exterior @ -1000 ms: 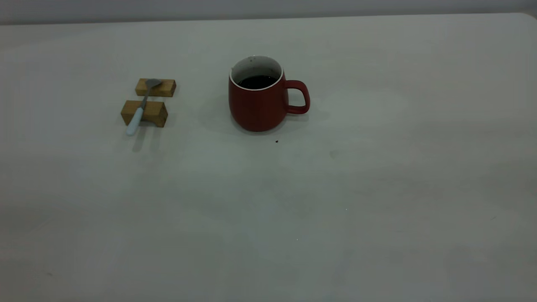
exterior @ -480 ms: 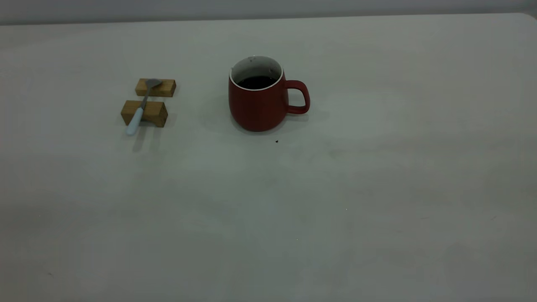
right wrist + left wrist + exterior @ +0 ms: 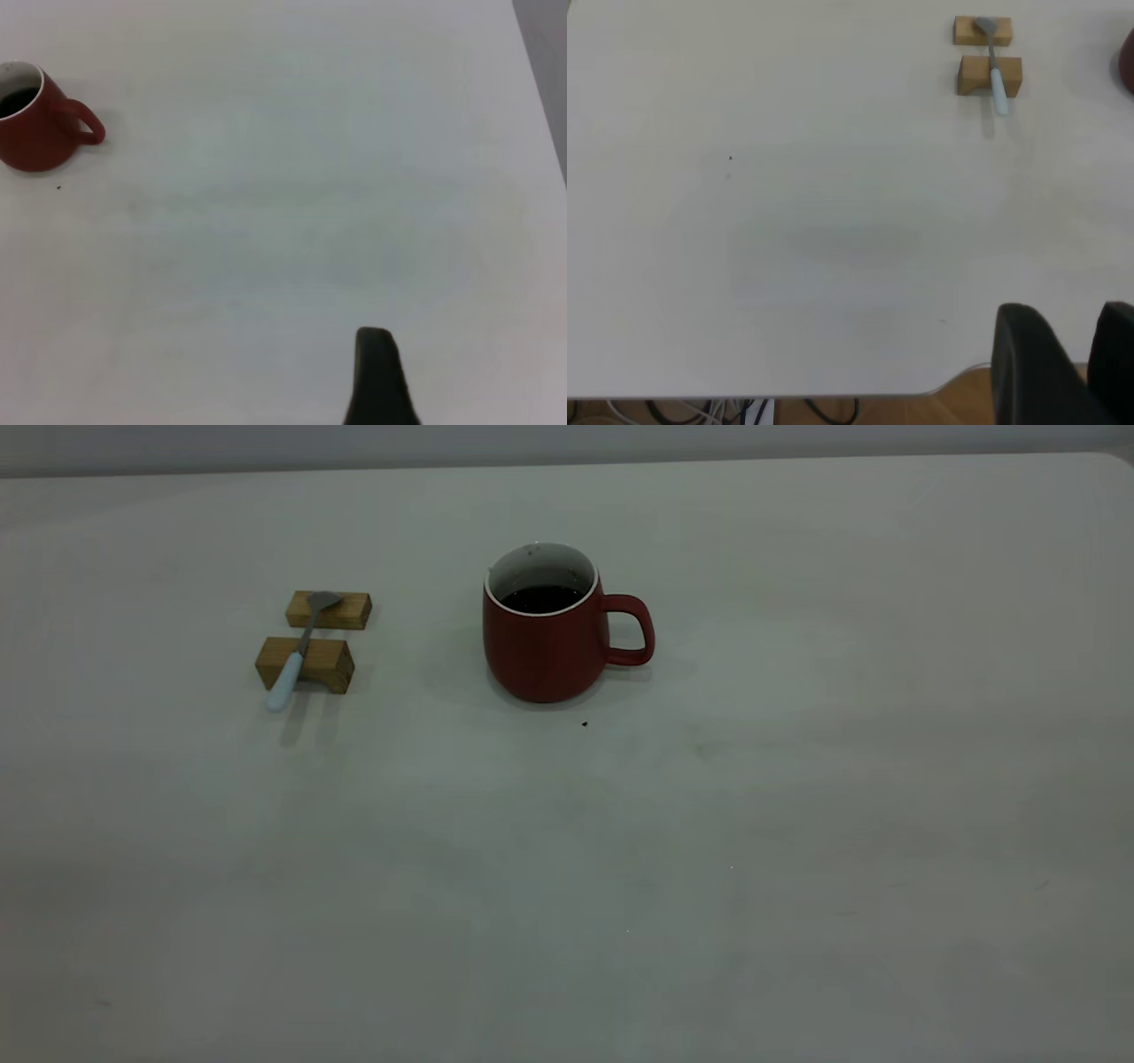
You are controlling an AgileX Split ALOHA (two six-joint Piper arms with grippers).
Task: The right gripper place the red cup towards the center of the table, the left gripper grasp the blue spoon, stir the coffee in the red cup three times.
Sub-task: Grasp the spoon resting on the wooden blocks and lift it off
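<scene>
The red cup (image 3: pixel 545 646) stands upright toward the back of the table (image 3: pixel 797 824), midway across, its handle pointing right, with dark coffee (image 3: pixel 542 597) inside. The blue spoon (image 3: pixel 292 657) lies to its left across two wooden blocks, bowl on the far one. Neither gripper shows in the exterior view. In the left wrist view my left gripper (image 3: pixel 1068 310) hangs open and empty over the table's near edge, far from the spoon (image 3: pixel 996 75). Only a dark part of my right gripper (image 3: pixel 376 341) shows, far from the cup (image 3: pixel 31 133).
Two tan wooden blocks (image 3: pixel 328 609) (image 3: pixel 319 666) carry the spoon. A small dark speck (image 3: pixel 585 724) lies just in front of the cup. The table's near edge (image 3: pixel 833 396) has cables below it. The table's side edge (image 3: pixel 542 106) runs along the right wrist view.
</scene>
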